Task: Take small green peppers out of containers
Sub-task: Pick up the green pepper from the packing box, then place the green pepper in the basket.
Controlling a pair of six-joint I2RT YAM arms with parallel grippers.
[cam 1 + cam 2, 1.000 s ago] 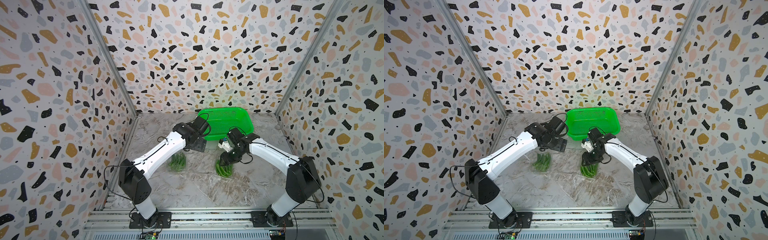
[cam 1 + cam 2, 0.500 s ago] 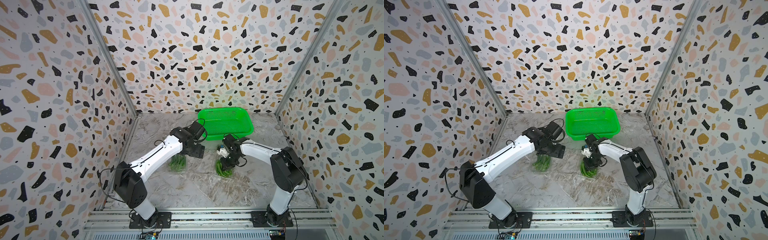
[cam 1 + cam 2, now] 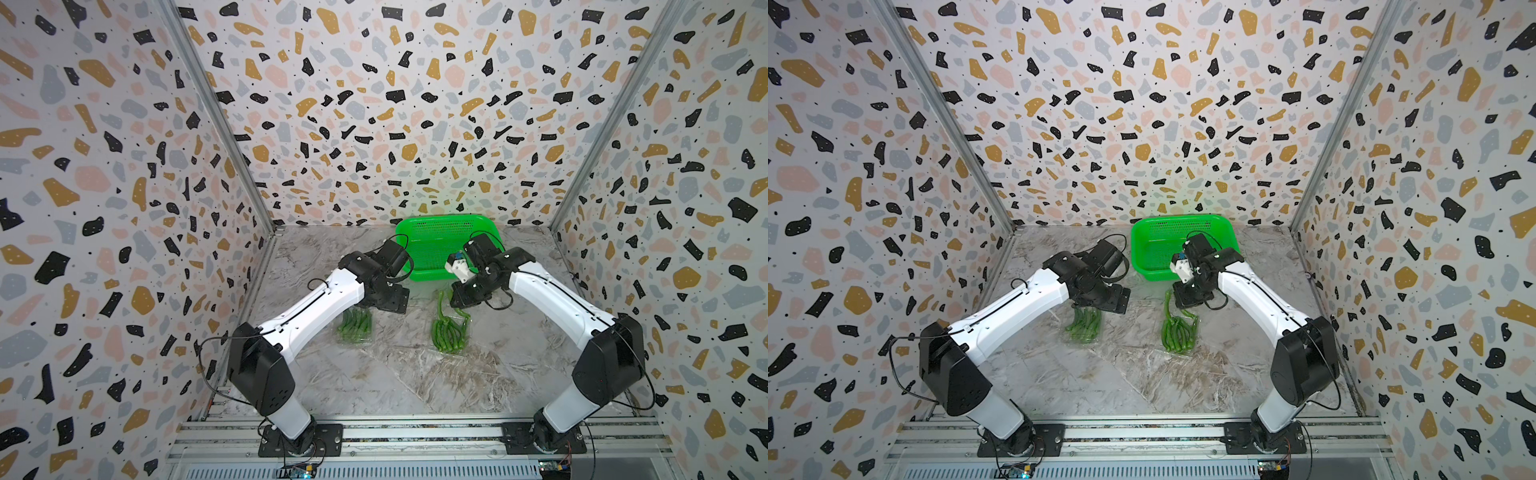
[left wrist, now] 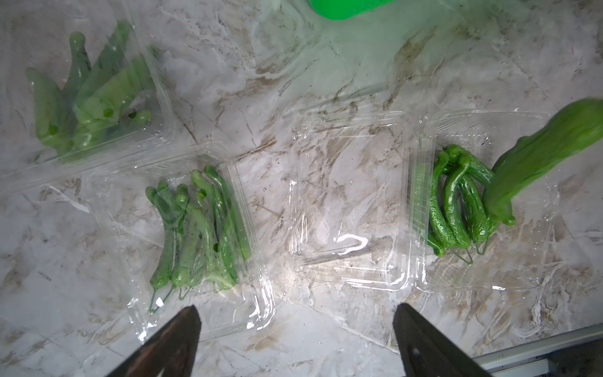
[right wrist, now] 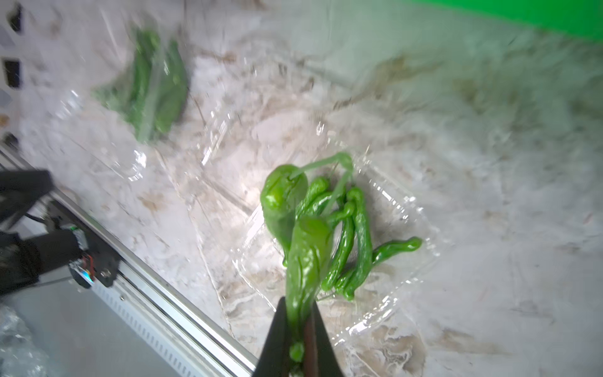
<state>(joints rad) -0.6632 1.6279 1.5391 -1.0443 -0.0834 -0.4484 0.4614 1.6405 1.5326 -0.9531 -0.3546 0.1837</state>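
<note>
Right gripper (image 5: 298, 321) clamped on pepper (image 5: 306, 254) over open box (image 4: 522, 274); left gripper (image 4: 295, 315) spread wide, empty; peppers (image 4: 450, 209) seen in box

You have bright, even light in both top views, only soft shadows on the worktop (image 3: 374, 374), and walls bowed by the wide lens. Your right wrist view is motion-blurred. In your left wrist view glare streaks the containers (image 4: 346, 209), and the near pepper (image 4: 538, 156) is out of focus.
</note>
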